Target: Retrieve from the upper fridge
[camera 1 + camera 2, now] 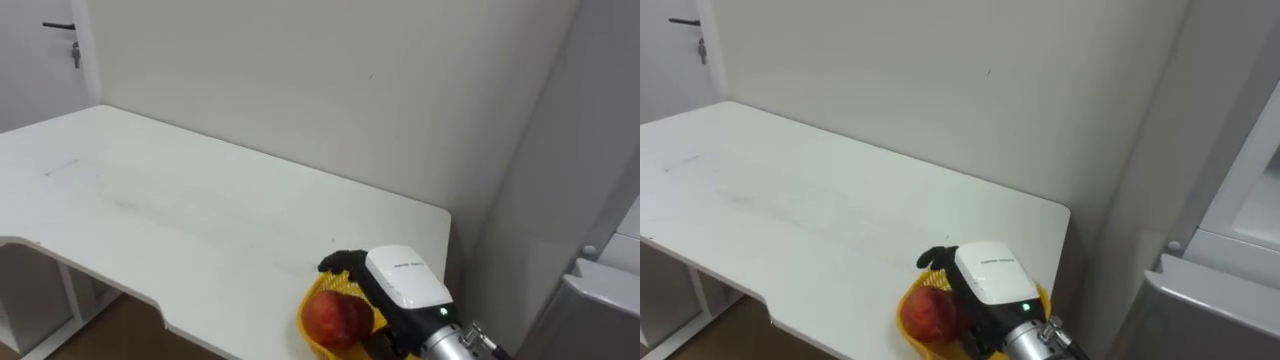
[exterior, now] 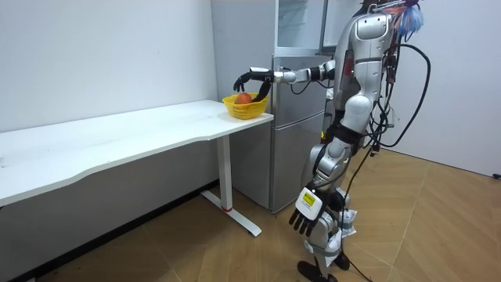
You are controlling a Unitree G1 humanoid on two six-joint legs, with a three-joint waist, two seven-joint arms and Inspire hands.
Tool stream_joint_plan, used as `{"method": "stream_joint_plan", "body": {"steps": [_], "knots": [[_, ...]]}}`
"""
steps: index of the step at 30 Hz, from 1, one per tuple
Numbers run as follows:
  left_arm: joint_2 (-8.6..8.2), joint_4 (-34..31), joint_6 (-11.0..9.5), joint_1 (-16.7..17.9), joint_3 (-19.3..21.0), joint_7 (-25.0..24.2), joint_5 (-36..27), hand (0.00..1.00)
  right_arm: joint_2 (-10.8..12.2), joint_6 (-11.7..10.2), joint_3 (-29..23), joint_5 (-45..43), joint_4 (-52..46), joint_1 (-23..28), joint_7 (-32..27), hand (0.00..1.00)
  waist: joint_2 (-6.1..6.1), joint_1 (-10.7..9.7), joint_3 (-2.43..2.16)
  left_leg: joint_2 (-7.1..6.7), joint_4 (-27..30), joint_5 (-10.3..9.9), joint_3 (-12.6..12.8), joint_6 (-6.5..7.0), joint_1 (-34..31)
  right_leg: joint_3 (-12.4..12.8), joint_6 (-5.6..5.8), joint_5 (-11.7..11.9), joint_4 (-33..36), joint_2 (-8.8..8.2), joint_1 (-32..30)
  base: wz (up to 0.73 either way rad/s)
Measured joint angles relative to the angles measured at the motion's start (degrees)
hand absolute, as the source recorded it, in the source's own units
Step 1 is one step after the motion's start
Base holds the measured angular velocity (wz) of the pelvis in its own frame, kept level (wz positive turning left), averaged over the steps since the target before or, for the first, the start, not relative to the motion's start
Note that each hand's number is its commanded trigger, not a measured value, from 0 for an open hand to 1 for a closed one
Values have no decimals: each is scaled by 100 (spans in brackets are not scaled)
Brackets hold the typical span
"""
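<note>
A long white table (image 2: 117,139) on white legs stood along a plain white wall (image 2: 102,55), above a wood floor (image 2: 438,227) laid in herringbone pattern.

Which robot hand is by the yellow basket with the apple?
Its right hand, stretched out over the basket at the corner of the table. The left hand just hangs down by its leg.

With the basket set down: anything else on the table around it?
Nothing visible. The right hand is letting go of the yellow basket with the apple at the table's end by the fridge; nothing lies on the top around it. Left hand hangs idle.
</note>
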Motion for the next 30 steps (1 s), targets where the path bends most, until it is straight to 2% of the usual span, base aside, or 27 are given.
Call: {"method": "stream_joint_plan", "body": {"steps": [19, 26, 30], "knots": [[-1, -3, 0, 6, 12, -1, 8, 0, 49, 6, 0, 85, 225, -99, 3, 0, -13, -3, -12, -14, 58, 0, -10, 1, 2, -25, 1, 0, -70, -4, 51, 0], [-2, -6, 0, 2, 14, 4, 32, 0, 47, 6, 0, 206, 228, -99, 3, 0, 12, -9, -19, -16, 55, 0, -67, 1, -4, -89, 1, 1, -66, -4, 65, 4], [-8, -11, 0, -16, 58, 9, 246, 0, 46, 6, -1, 207, 249, -99, 3, 0, 38, -11, -22, -20, 48, 0, -100, 1, -4, -128, 1, 1, -67, -7, 91, 4]]}}
